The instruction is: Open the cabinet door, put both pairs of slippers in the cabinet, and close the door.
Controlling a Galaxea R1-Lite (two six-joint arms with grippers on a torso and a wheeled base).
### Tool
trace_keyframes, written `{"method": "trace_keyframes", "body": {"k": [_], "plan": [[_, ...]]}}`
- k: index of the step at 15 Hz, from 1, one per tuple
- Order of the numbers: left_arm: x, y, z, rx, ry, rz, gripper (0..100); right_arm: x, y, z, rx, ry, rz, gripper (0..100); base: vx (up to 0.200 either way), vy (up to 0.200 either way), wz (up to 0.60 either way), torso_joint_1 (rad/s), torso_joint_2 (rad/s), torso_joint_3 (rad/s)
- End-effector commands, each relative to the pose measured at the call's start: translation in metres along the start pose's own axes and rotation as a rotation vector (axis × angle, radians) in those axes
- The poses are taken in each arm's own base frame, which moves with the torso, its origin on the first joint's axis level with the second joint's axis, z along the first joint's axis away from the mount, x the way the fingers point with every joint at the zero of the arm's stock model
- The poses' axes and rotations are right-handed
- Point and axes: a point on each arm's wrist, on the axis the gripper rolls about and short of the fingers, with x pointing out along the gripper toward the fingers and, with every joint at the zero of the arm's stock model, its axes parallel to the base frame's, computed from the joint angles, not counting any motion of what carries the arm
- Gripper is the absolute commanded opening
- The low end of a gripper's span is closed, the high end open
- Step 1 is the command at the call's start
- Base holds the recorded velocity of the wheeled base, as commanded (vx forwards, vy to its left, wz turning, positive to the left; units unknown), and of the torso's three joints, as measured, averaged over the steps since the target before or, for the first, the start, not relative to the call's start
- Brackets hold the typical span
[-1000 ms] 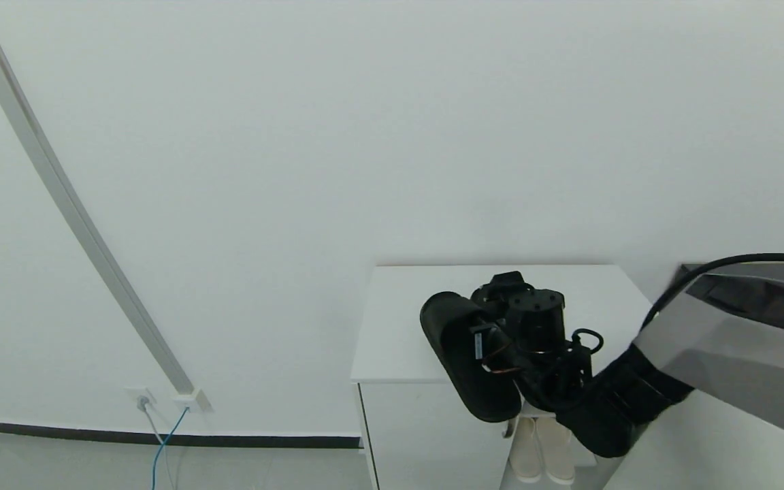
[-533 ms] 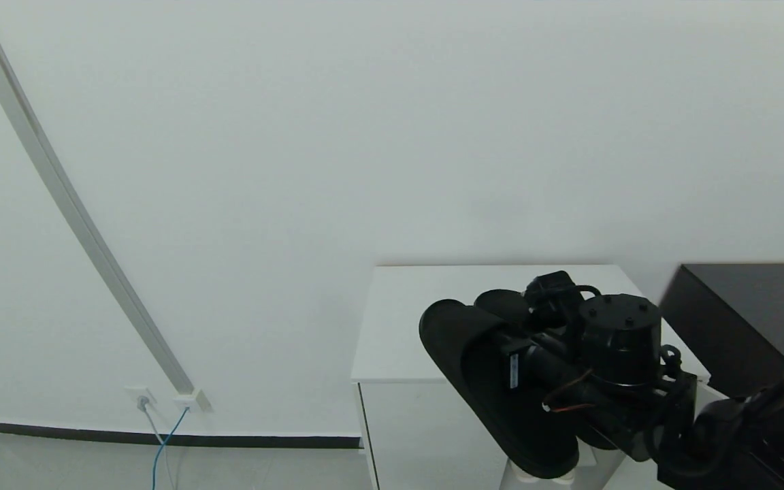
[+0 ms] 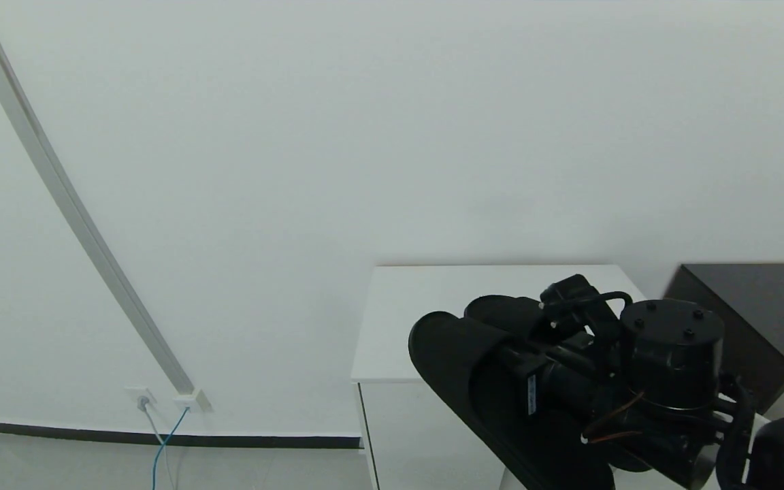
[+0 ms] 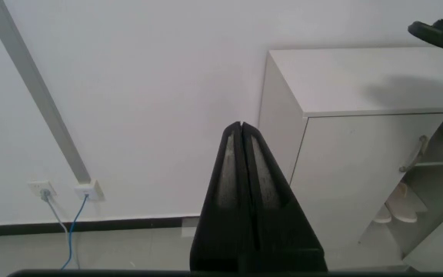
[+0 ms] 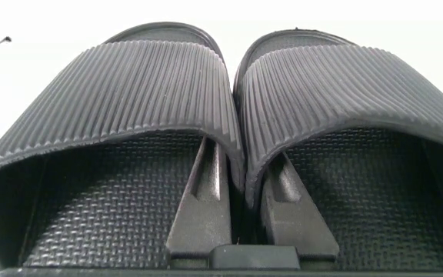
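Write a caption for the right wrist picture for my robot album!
Right gripper clamps a pair of black slippers together, one finger tucked under each ribbed strap.

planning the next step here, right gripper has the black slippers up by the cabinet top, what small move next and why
Probably lower the right gripper and ease the black slippers down toward the open compartment of the cabinet. The gripper is shut on both straps, the pair hangs at cabinet-top height, and the white slippers already sit inside, low down.
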Motion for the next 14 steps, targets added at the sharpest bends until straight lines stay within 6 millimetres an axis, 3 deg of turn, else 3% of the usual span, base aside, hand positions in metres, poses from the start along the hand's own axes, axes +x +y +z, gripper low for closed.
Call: {"method": "trace_keyframes", "body": {"k": [1, 4, 8, 14], "plan": [[0.0, 0.0, 0.0, 0.0, 0.001, 0.001, 0, -0.013, -0.004, 0.004, -0.029, -0.016, 0.011, 0, 0.0, 0.0, 0.0, 0.0, 0.0, 0.0], [0.0, 0.0, 0.0, 0.0, 0.001, 0.001, 0, -0.02, -0.012, -0.001, -0.096, -0.024, 0.05, 0, 0.0, 0.0, 0.0, 0.0, 0.0, 0.0], [0.0, 0.0, 0.0, 0.0, 0.001, 0.001, 0, -0.017, -0.013, -0.008, -0.151, -0.017, 0.043, 0, 0.0, 0.0, 0.0, 0.0, 0.0, 0.0], [0.0, 0.0, 0.0, 0.0, 0.001, 0.001, 0, -0.015, -0.013, -0.01, -0.15, -0.024, 0.039, 0, -0.2, 0.0, 0.0, 0.006, 0.01, 0.001]]}}
